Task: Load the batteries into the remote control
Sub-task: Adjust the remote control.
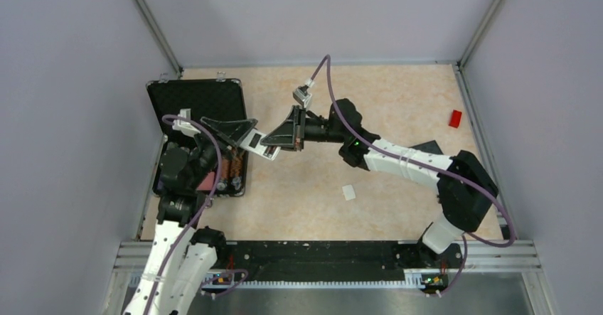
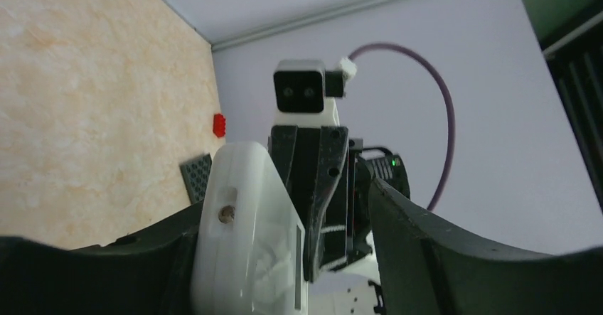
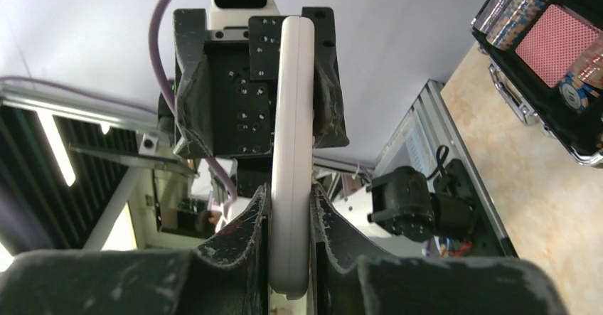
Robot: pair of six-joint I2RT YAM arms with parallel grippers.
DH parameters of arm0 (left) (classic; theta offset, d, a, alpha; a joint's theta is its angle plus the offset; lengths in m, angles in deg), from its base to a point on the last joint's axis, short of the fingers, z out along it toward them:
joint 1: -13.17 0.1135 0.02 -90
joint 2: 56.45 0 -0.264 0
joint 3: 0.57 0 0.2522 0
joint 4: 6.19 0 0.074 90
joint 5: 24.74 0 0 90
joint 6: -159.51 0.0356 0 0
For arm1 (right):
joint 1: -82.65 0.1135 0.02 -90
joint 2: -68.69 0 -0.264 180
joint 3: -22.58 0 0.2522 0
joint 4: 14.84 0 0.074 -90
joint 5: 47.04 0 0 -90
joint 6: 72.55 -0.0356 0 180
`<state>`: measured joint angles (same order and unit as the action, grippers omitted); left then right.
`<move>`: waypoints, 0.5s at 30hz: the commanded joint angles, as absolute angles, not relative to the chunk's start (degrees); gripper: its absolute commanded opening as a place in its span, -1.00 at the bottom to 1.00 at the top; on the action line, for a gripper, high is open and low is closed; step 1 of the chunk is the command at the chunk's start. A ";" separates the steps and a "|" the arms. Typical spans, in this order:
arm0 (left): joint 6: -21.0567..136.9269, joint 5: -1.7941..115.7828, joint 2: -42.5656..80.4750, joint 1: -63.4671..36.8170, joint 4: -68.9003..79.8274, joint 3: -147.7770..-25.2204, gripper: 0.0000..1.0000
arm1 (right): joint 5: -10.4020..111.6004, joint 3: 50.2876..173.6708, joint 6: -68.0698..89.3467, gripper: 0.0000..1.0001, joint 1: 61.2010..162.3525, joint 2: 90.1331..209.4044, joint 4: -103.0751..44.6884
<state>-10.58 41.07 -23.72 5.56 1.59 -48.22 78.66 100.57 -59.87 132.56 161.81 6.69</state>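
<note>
**Remote control passing between two hands above the tabletop**

The small flat white remote control [image 1: 257,143] is hanging in mid-air over the left-centre of the tabletop, edge-on to the right wrist camera. The right hand [image 3: 290,212] is clamping it by its flat faces at one end. The left hand [image 2: 284,198] is surrounding the other end with its fingers standing apart, one touching the casing and a gap showing beside the other. On this evidence a hand-to-hand transfer is taking place and loading is not yet beginning; the batteries are not showing in any view.

The next move is probably calling for the left hand to draw clear without knocking the remote, and for the right hand to be presenting the battery bay.

A small white square cover piece [image 1: 348,192] is lying alone near the centre. The mottled beige tabletop [image 1: 384,102] is also carrying an open black case [image 1: 195,94] of chips and cards at the left, a plain red block [image 1: 455,119] at the far right and a dark ridged pad [image 1: 430,146]. Pale grey walls on aluminium framing are enclosing the cell.
</note>
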 commanded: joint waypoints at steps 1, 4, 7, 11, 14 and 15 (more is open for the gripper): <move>-2.03 30.53 -20.94 5.52 0.68 -53.51 0.33 | 86.60 102.90 -55.12 -1.00 128.01 154.85 -1.71; -1.16 25.31 -18.66 5.53 -2.20 -54.80 0.33 | 90.11 103.72 -51.31 -1.00 125.49 152.29 -10.41; -0.78 19.66 -15.41 5.53 -3.90 -56.55 0.26 | 92.46 104.42 -49.16 -1.00 123.90 150.54 -15.57; -0.38 16.78 -13.71 5.53 -4.41 -57.22 0.12 | 95.80 104.87 -48.44 -0.99 123.60 150.15 -17.10; -0.97 14.85 -12.42 5.53 -4.77 -57.53 -0.01 | 96.88 104.35 -47.60 -0.97 123.65 149.64 -18.03; -1.30 14.30 -12.20 5.53 -5.32 -57.43 -0.04 | 97.25 103.96 -47.72 -0.96 123.66 149.64 -17.88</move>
<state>-2.06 19.35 -12.92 5.51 -0.16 -54.75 93.20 102.17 -49.81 123.62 151.93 -15.45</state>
